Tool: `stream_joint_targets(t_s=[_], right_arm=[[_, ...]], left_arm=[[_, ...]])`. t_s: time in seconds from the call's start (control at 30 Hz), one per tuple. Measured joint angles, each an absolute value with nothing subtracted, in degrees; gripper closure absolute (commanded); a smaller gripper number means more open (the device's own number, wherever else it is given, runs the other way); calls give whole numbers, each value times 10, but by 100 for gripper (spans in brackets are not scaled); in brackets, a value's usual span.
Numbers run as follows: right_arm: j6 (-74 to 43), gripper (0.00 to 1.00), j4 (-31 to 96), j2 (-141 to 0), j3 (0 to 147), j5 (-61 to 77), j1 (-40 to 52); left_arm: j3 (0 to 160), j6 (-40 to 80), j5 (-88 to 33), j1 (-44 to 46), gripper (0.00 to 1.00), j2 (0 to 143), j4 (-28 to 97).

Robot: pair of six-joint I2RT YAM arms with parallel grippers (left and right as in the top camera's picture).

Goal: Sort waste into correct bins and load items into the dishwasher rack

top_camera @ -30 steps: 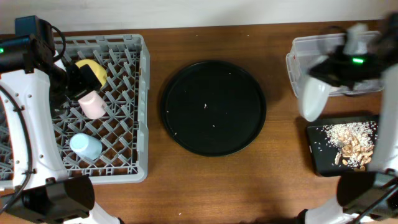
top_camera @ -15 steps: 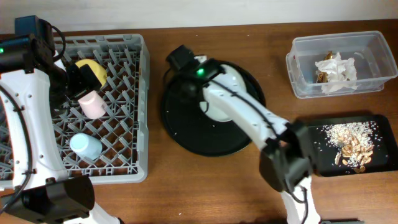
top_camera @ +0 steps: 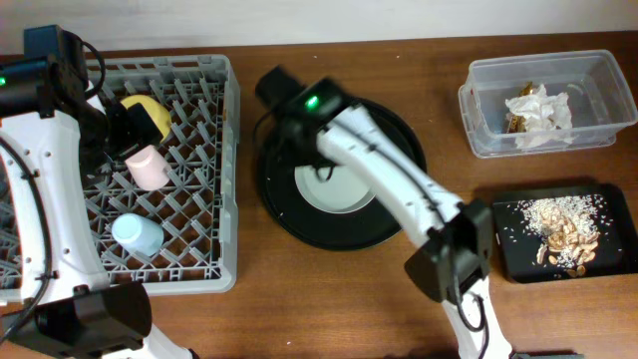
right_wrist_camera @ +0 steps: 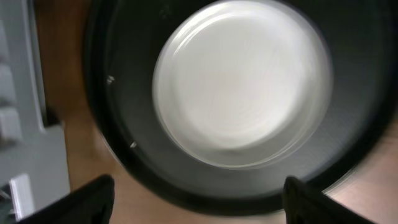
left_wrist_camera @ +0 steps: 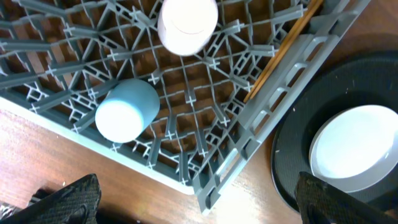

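The round grey-green dish (top_camera: 334,189) lies flat on the large round black tray (top_camera: 399,214). My right arm (top_camera: 309,105) reaches over it. In the right wrist view the right gripper (right_wrist_camera: 200,204) is open, and the dish (right_wrist_camera: 242,81) lies just beyond its fingertips, untouched. The left gripper (left_wrist_camera: 199,208) hangs open and empty above the dishwasher rack (top_camera: 227,150). In the rack are the yellow bowl (top_camera: 148,112), the pink cup (top_camera: 148,168), the light blue cup (top_camera: 138,234) and the chopsticks (left_wrist_camera: 283,53).
At the back right a clear tub (top_camera: 598,70) holds a crumpled napkin (top_camera: 538,105) and a brown wrapper (top_camera: 513,122). In front of it a shallow black tray (top_camera: 518,259) carries rice and food scraps (top_camera: 563,229). The round tray sits close to the rack's right wall.
The right arm swung left from the clear tub to the round tray, then opened and let go of the dish, which now lies on the tray. The left arm has not moved.
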State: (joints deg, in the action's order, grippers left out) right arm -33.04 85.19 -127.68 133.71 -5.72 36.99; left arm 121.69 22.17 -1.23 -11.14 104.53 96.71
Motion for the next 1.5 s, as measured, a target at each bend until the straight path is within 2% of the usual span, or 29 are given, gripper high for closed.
stream_joint_targets(t_s=[0.03,0.07,0.17,0.43,0.6,0.83,0.9,0.93,1.0,1.1,1.17,1.23,1.27,1.3,1.33,1.4,1.5], right_arm=[[-330,2,901,-1271,1392,-55,337],[-331,2,945,-1268,1439,-55,305],[-274,2,968,-1236,1523,-22,190],[-123,2,970,-1185,1531,6,-81],[-90,2,970,-1185,1531,6,-170],[-86,2,970,-1185,1531,6,-179],[-85,2,970,-1185,1531,6,-179],[-86,2,970,-1185,1531,6,-179],[-85,2,970,-1185,1531,6,-179],[-86,2,970,-1185,1531,6,-179],[-86,2,970,-1185,1531,6,-179],[-86,2,970,-1185,1531,6,-179],[-86,2,970,-1185,1531,6,-179],[-86,2,970,-1185,1531,6,-179],[-85,2,970,-1185,1531,6,-179],[-85,2,969,-1185,1531,6,-179],[-86,2,970,-1185,1531,6,-179]], left_arm=[[1217,222,-12,-111,1,1045,967],[1217,222,-12,-111,1,1044,967],[1217,222,-12,-111,1,1044,966],[1217,222,-12,-111,1,1044,967],[1217,222,-12,-111,1,1044,967],[1217,222,-18,-111,1,1044,963],[1216,217,-77,-111,1,1044,966],[1215,190,-149,-107,1,1044,965],[1214,145,-256,-53,1,1044,954],[1212,123,-288,82,1,1044,899],[1210,119,-263,145,1,1045,857],[1210,116,-185,244,1,1050,804],[1210,117,-149,276,3,1056,792],[1210,118,-98,316,9,1073,778],[1210,117,-63,337,18,1091,770],[1210,122,-6,354,22,1137,732],[1209,145,18,355,26,1197,680]])
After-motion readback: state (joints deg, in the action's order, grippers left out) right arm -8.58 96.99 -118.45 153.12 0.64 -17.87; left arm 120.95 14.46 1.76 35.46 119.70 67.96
